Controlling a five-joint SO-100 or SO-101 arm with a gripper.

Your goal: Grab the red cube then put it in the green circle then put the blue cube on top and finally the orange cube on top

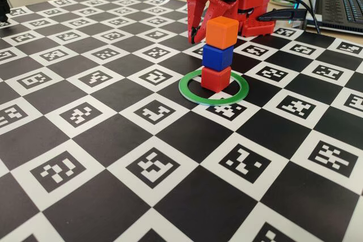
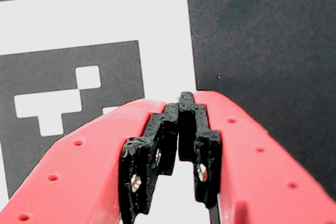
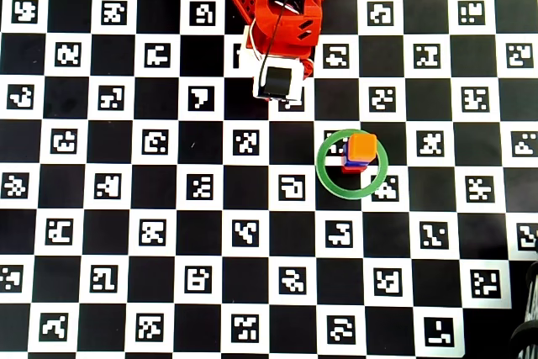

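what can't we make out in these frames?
- Red cube and blue cube, overhead view: mostly covered by the orange cube; only slivers show.
- Whole stack and green circle: absent from the wrist view, which shows only the shut jaws of the gripper over the board.
- Laptop, fixed view: cut off by the right edge.

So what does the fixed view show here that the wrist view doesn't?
Only the fixed view shows the finished stack: the orange cube on the blue cube on the red cube, inside the green circle, with a laptop behind. Only the wrist view shows the gripper close up, its jaws shut on nothing. Both show the checkered marker board and the red arm.
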